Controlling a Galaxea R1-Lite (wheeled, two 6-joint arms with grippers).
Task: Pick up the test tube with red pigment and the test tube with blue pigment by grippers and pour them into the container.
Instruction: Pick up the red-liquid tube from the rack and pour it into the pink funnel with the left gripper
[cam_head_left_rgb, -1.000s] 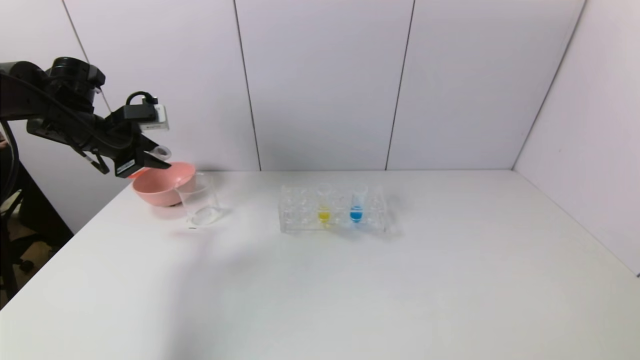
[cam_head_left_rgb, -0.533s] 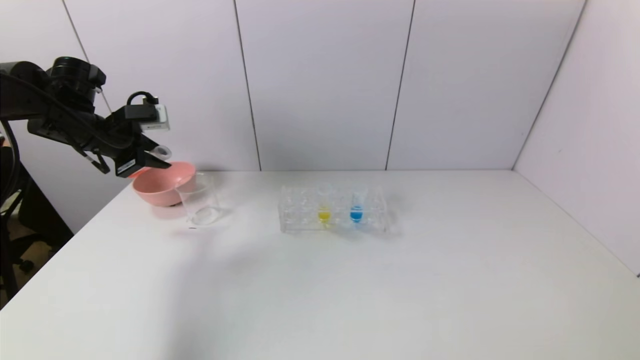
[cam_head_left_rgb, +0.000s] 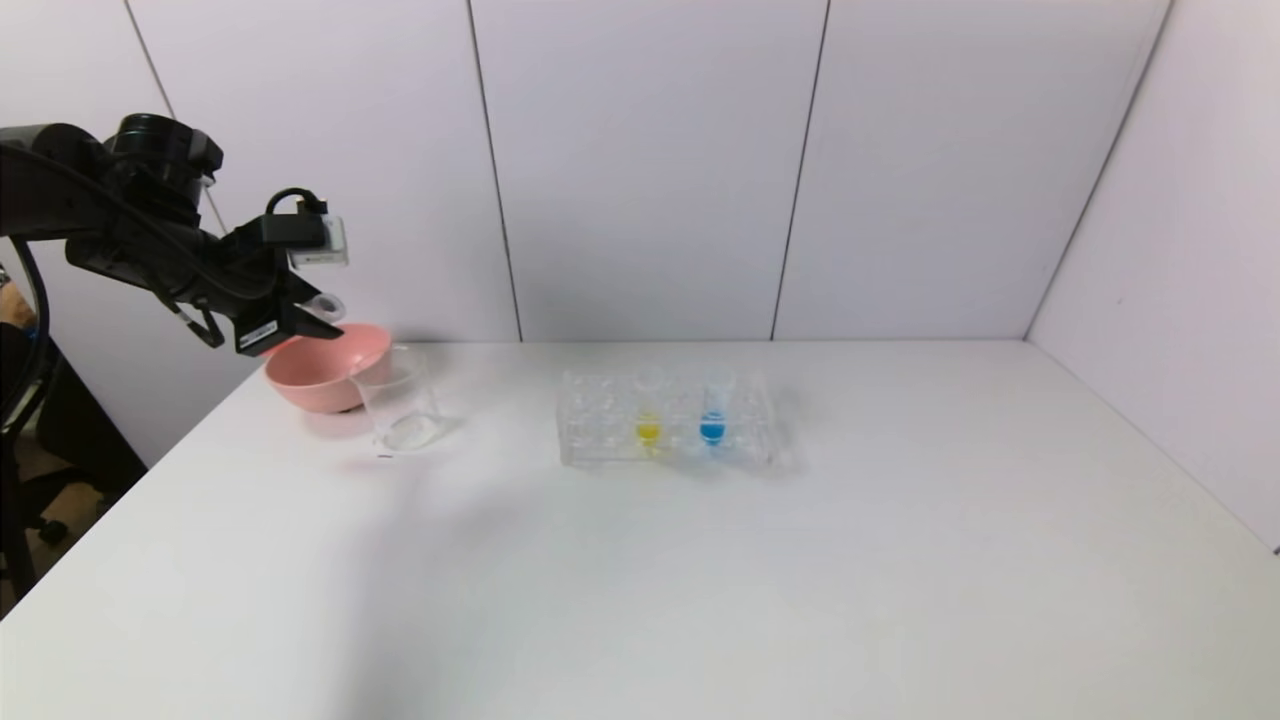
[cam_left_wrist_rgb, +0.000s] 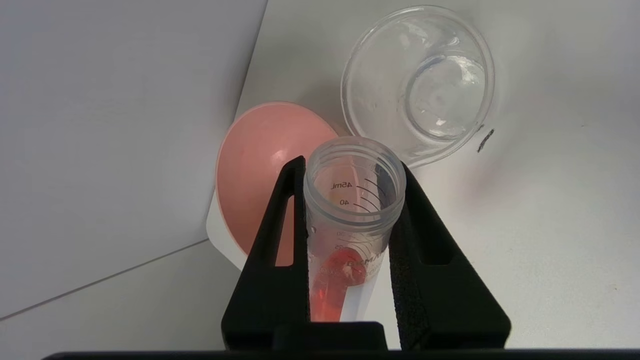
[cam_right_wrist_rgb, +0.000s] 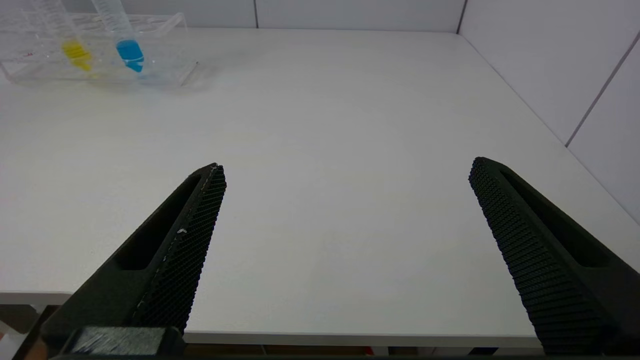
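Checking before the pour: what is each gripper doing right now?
Left gripper: shut on the test tube with red pigment.
Right gripper: open, holding nothing.

head overlooks table (cam_head_left_rgb: 700, 560); wrists look close.

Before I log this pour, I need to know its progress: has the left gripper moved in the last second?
Yes. The left gripper, shut on the test tube with red pigment, has shifted only a tiny bit.
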